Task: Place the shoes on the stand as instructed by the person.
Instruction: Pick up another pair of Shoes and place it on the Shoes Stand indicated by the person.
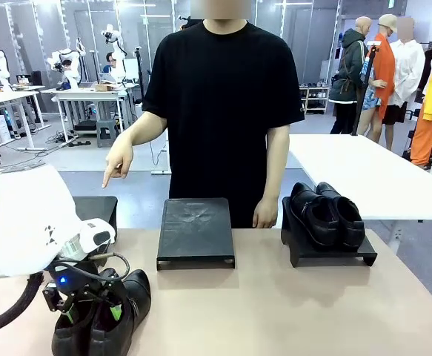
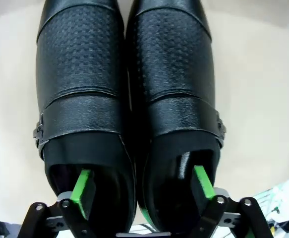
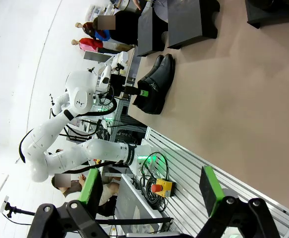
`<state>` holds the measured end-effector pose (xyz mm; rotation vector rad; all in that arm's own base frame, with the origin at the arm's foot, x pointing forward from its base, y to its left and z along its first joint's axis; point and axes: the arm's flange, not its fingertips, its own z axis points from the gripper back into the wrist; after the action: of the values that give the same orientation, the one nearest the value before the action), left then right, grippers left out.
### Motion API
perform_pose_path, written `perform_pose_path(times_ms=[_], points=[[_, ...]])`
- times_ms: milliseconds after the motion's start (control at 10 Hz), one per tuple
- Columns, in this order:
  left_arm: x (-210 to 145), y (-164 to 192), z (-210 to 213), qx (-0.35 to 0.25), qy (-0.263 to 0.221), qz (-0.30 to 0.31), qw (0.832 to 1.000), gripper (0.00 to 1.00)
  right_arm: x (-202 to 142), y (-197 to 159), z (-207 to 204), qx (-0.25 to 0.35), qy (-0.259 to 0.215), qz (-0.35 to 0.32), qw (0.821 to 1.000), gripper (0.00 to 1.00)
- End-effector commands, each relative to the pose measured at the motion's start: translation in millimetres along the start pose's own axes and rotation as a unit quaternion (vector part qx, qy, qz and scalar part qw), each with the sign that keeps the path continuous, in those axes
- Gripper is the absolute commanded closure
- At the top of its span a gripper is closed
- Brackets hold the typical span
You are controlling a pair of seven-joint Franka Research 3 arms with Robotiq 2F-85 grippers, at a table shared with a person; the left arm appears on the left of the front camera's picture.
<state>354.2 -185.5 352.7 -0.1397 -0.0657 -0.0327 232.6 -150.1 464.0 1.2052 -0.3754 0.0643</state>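
1. Shoes, a glossy black textured-leather pair (image 1: 108, 315), sit together at the table's near left. My left gripper (image 2: 142, 181) has one green pad (image 2: 83, 187) inside each, jaws spread, not yet pinching the inner walls.
2. The person's hand (image 1: 118, 159) points down toward the low black stand (image 1: 97, 208), likely the target.
3. My right gripper (image 3: 149, 179) hangs spread and empty.
4. The beige tabletop (image 1: 275, 311) is matte, and behind it is a busy lab.

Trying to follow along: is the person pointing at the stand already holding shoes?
No, the person's hand points down at the left; the shoes sit on the right stand.
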Motion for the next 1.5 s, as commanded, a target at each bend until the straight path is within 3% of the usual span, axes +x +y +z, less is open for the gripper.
perform_pose_path(times_ms=[0,100,200,400,500,700,1000,1200,1400], points=[[10,-7,-4,0.022,0.004,0.021,1.000,0.56,1,3,1,0.004,-0.003,-0.004,1.000,0.00],[9,-8,-5,0.026,0.009,0.019,0.999,0.66,1,3,1,0.004,-0.003,-0.004,1.000,0.00],[9,-10,-7,0.031,0.014,0.014,0.999,1.00,1,3,1,0.004,-0.003,-0.004,1.000,0.00],[8,-15,-13,0.036,0.020,0.012,0.999,1.00,1,3,1,0.004,-0.003,-0.004,1.000,0.00],[8,-17,-13,0.041,0.019,0.011,0.999,0.84,1,3,1,0.004,-0.003,-0.004,1.000,0.00],[5,-20,-9,0.049,0.017,0.010,0.999,1.00,1,3,1,0.004,-0.003,-0.004,1.000,0.00],[-3,-25,22,0.052,-0.005,0.014,0.999,1.00,1,3,1,0.004,-0.003,-0.004,1.000,0.00],[-10,-28,54,0.031,-0.009,0.007,0.999,1.00,1,3,1,0.004,-0.003,-0.004,1.000,0.00],[-17,-22,100,0.050,-0.043,0.008,0.998,1.00,1,3,1,0.004,-0.003,-0.004,1.000,0.00]])
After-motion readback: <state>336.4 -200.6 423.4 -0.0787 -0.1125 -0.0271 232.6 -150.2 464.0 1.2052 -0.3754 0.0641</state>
